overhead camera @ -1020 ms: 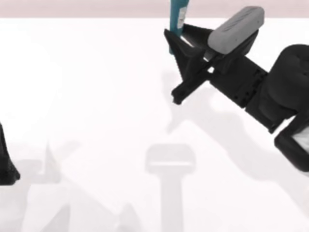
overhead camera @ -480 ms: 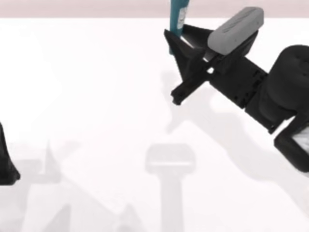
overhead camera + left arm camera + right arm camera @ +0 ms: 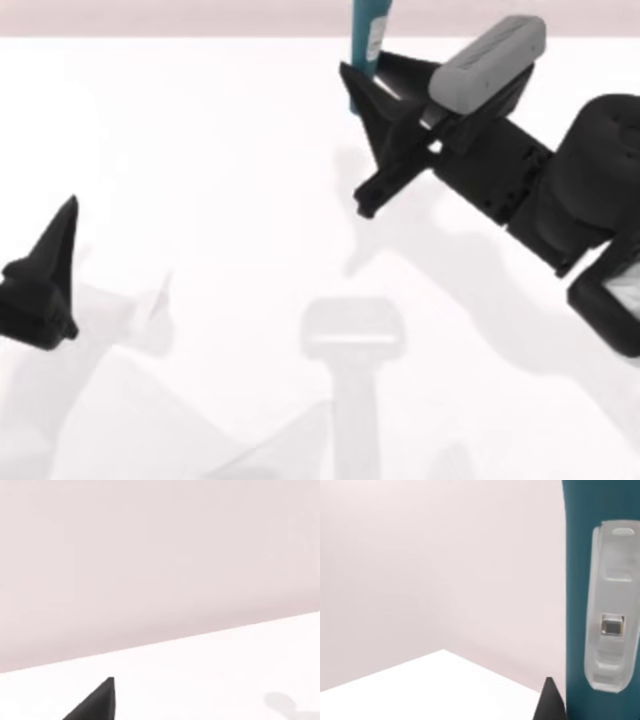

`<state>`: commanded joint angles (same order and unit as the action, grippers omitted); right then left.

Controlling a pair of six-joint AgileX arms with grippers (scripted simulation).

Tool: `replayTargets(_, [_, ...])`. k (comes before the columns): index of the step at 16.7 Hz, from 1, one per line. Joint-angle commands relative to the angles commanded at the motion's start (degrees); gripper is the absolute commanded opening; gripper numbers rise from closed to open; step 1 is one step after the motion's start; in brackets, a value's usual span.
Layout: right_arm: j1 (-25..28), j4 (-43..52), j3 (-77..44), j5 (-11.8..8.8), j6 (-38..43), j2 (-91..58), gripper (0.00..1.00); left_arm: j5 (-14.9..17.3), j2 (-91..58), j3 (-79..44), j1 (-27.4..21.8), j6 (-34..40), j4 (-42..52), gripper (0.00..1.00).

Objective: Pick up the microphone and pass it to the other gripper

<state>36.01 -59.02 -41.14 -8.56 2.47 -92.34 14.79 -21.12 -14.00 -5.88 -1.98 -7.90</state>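
The microphone (image 3: 368,35) shows as a teal handle running off the far edge of the top view, so its head is out of view. In the right wrist view the microphone (image 3: 600,605) fills one side, its white switch strip (image 3: 612,605) facing the camera. My right gripper (image 3: 362,85) holds it aloft at the back centre, shut on the handle, with one black fingertip (image 3: 549,700) pressed beside the teal. My left gripper (image 3: 68,215) is at the table's left edge, far from the microphone. It is open and empty, with one pointed finger (image 3: 97,702) showing.
The white table (image 3: 200,150) runs back to a pale pink wall (image 3: 150,15). Soft grey shadows of both arms lie across the table's near half (image 3: 350,340). My right arm's black body (image 3: 560,190) reaches in from the right edge.
My left gripper has risen from the left edge and moved inward, its pointed finger now showing. The right gripper and microphone have hardly moved.
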Motion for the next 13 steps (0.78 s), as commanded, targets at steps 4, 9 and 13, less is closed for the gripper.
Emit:
replayTargets(4, [0.00, 0.00, 0.00, 0.00, 0.00, 0.00, 0.00, 11.25, -18.85, -11.37, -4.09, -1.87, -6.41, 1.00])
replayTargets(9, [0.00, 0.00, 0.00, 0.00, 0.00, 0.00, 0.00, 23.89, -40.23, -23.87, -8.79, -3.89, -13.49, 1.00])
replayTargets(13, [0.00, 0.00, 0.00, 0.00, 0.00, 0.00, 0.00, 29.64, -49.59, -29.42, -11.06, -4.64, -16.63, 1.00])
